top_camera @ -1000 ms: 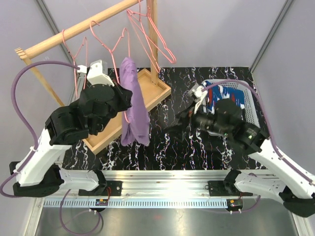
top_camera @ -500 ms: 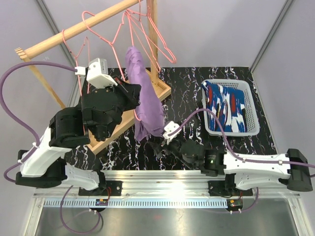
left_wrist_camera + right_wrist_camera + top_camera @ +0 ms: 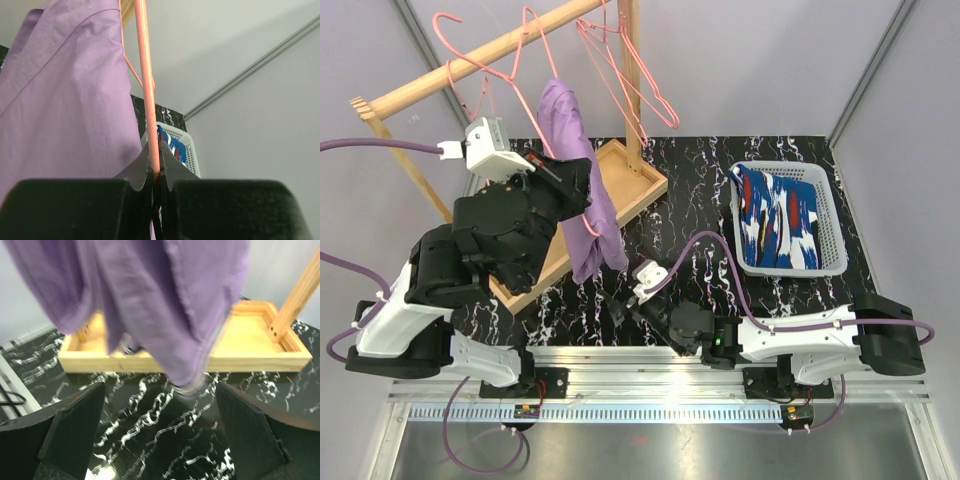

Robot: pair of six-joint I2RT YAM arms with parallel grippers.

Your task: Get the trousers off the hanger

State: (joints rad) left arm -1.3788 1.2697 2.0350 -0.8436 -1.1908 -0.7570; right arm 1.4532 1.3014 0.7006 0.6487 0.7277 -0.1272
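Because the left jaws are pinched together on the thin pink wire of the hanger (image 3: 148, 100), their hold is narrow and the wire could turn between them. The lilac shorts (image 3: 65, 100) are draped over that hanger just beside the grip, held up above the wooden tray (image 3: 125, 360). Whether the hook sits on the wooden rail (image 3: 470, 62) cannot be told.

The right jaws stand wide apart and empty, low over the bench (image 3: 165, 430), facing the hanging hem without touching it. The dark blue shorts (image 3: 775, 215) already lie in the white basket (image 3: 833, 230), well apart to the right, so the lilac pair looks like the one left to free.

The risks lie in the pull. The right wrist view is blurred at the hem, so the right jaws might close on a single fold or miss. A sideways tug would likely twist the hanger in the left jaws or swing it into the neighbouring hangers. Cloth sliding off unheld would drop onto the tray.
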